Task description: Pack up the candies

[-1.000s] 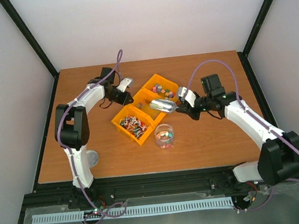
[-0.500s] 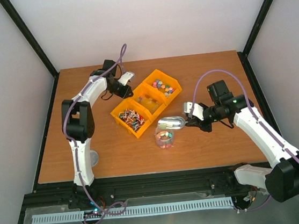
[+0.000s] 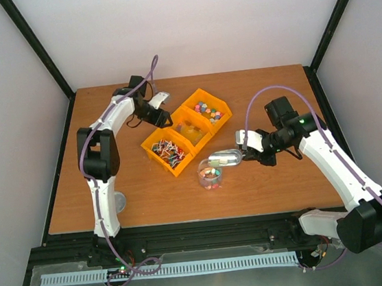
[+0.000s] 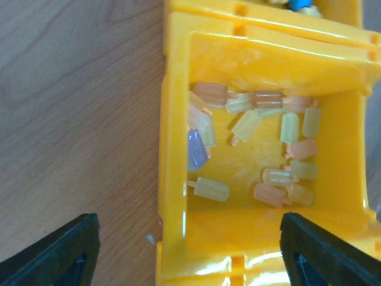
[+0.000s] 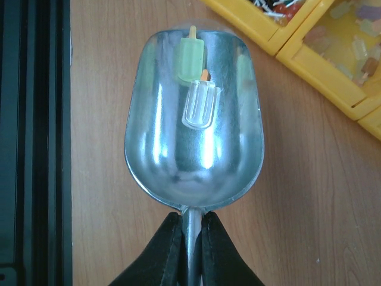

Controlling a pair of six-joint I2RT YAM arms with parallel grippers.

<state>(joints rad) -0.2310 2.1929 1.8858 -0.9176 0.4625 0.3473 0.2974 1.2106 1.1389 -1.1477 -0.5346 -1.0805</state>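
Two popsicle-shaped candies (image 5: 198, 107) are held in a silver metal scoop (image 5: 193, 155) clenched by right jaws near a clear jar (image 3: 211, 183), left jaws released; bench (image 3: 268, 93) spillage could be caused by misaimed tipping.

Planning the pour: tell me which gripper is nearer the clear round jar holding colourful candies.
Right. The right gripper, shut on the shiny metal scoop, sits just right of the clear round jar; the left gripper hovers open over the yellow plastic bins, farther back.
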